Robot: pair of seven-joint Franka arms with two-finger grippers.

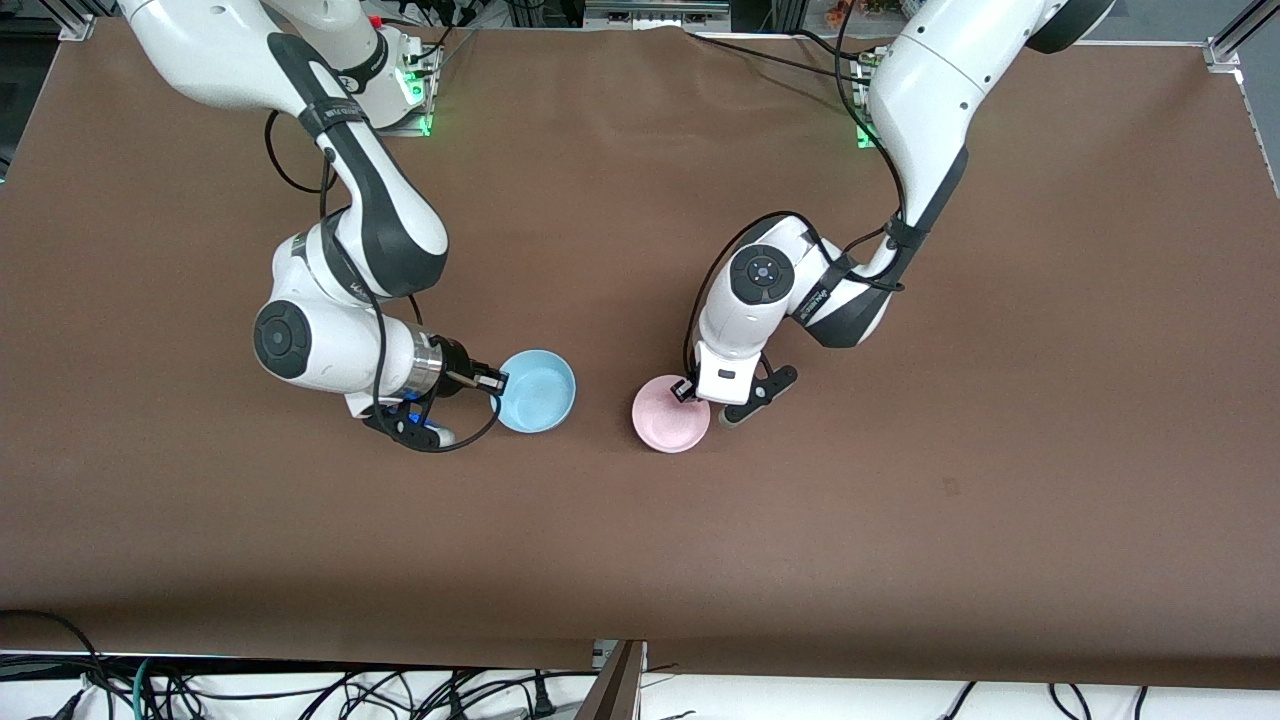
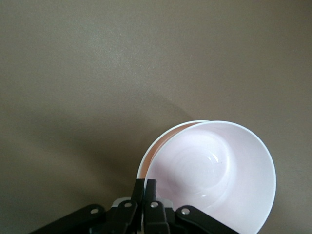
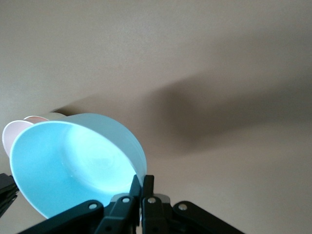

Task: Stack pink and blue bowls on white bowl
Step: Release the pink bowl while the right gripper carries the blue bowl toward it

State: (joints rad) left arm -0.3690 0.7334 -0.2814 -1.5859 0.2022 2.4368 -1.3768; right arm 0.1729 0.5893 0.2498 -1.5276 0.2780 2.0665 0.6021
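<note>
Beside the pink bowl, nested on the white bowl and pinched by my left gripper, my right gripper grips the blue bowl, which I judge must go on top next.

Glossy plastic blue bowl; matt brown table.

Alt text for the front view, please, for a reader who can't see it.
On a brown table, the right gripper is shut on the rim of a blue bowl, and the left gripper is shut on the rim of a pink bowl. The bowls sit apart near the table's middle; no white bowl shows in this view.
</note>
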